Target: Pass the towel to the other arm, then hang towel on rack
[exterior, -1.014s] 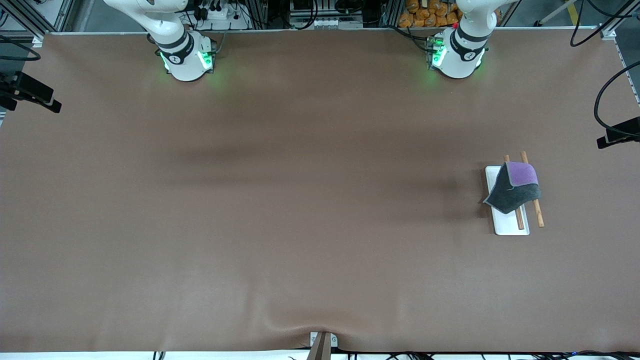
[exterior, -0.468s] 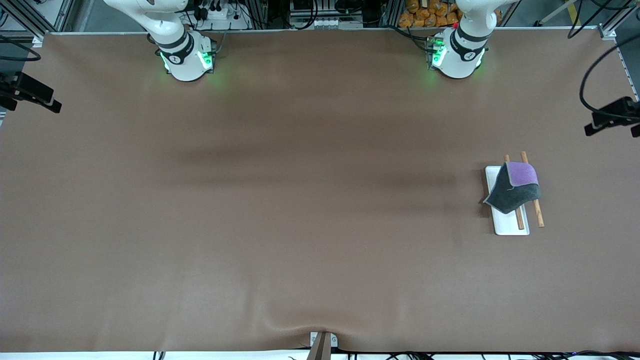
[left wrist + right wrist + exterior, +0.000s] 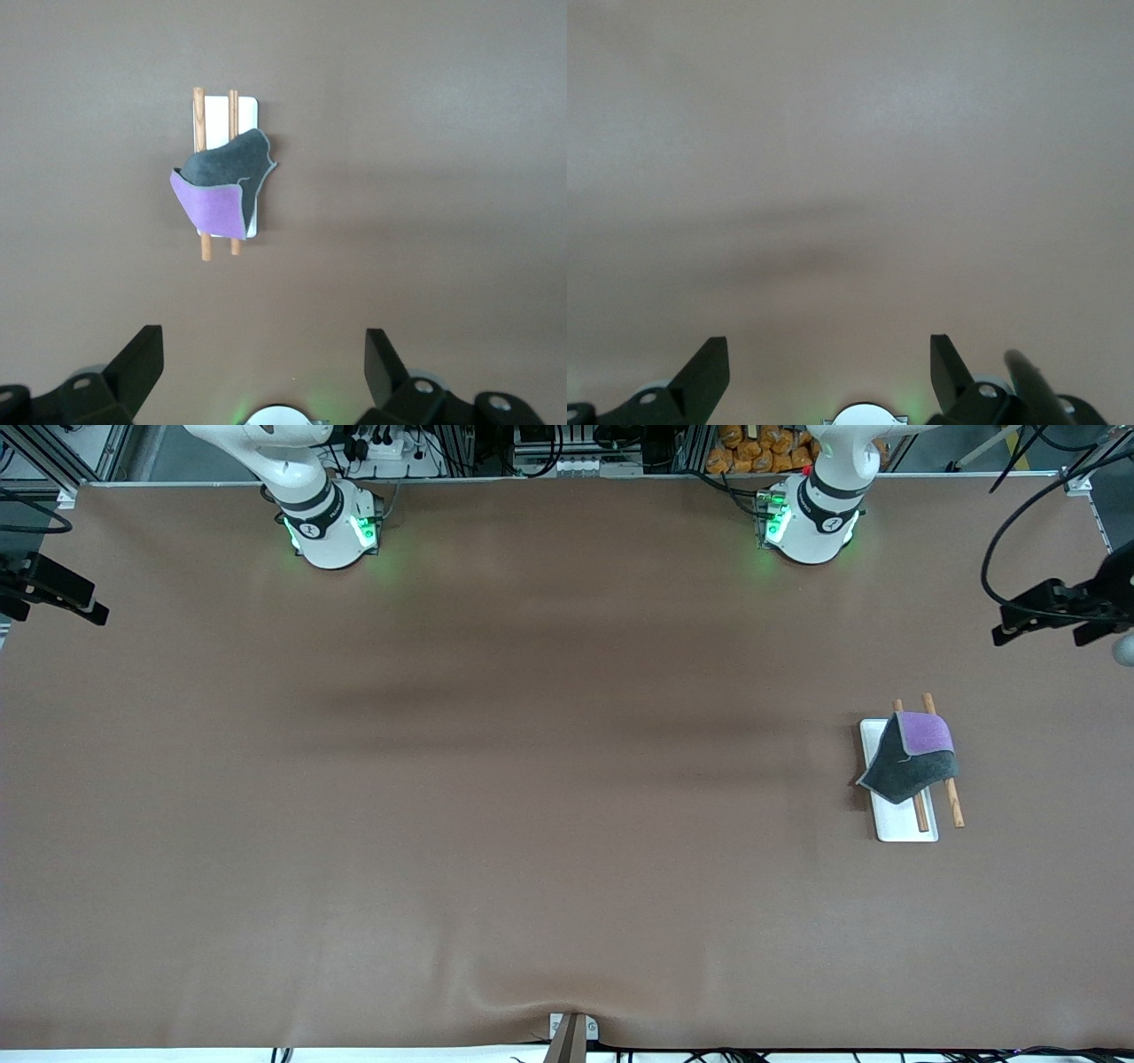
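Note:
The towel [image 3: 908, 769] is draped over the rack [image 3: 904, 828] toward the left arm's end of the table, dark grey face out and a purple corner folded over. The rack's white base and two brown rods stick out from under it. In the left wrist view the towel [image 3: 226, 177] and rack [image 3: 202, 106] lie far below my left gripper [image 3: 263, 345], which is open, empty and high over the table. My right gripper [image 3: 828, 350] is open and empty over bare table. The rack's wire bracket is hidden.
The brown table mat [image 3: 532, 779] covers the whole surface. Both arm bases [image 3: 332, 531] [image 3: 811, 522] stand at the table's edge farthest from the front camera. A black piece with a cable [image 3: 1054, 607] hangs at the left arm's end, another [image 3: 53, 589] at the right arm's end.
The black piece with its cable at the left arm's end of the front view has moved inward and upward in that view. Towel and rack have not moved.

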{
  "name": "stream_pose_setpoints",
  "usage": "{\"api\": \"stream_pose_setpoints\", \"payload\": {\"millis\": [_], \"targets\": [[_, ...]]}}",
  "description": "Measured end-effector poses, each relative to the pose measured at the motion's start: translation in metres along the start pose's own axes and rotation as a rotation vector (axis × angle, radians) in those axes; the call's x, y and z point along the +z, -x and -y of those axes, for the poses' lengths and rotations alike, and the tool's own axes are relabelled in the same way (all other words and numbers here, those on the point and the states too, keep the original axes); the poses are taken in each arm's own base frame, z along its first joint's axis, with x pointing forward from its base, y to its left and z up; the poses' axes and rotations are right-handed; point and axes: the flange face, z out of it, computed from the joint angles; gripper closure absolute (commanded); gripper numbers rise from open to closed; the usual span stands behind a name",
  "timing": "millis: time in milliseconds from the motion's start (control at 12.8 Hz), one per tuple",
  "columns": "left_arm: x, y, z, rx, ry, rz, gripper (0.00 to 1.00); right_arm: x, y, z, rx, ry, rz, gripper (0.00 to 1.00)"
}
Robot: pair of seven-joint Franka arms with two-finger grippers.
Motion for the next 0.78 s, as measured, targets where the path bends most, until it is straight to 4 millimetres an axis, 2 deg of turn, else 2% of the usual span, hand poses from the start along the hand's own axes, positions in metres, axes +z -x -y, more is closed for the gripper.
{"api": "stream_pose_setpoints", "payload": {"millis": [234, 546, 780], "targets": [[-0.006, 0.014, -0.015, 0.008, -0.01, -0.012, 0.0, 0.0, 0.0, 0.0, 0.0, 0.001, 0.0, 0.0], [-0.012, 0.033, -0.011, -0.001, -0.034, -0.022, 0.0, 0.0, 0.0, 0.0, 0.0, 0.001, 0.0, 0.0], [-0.014, 0.035, -0.011, -0.001, -0.036, -0.028, 0.0, 0.0, 0.0, 0.0, 0.0, 0.001, 0.001, 0.0]]}}
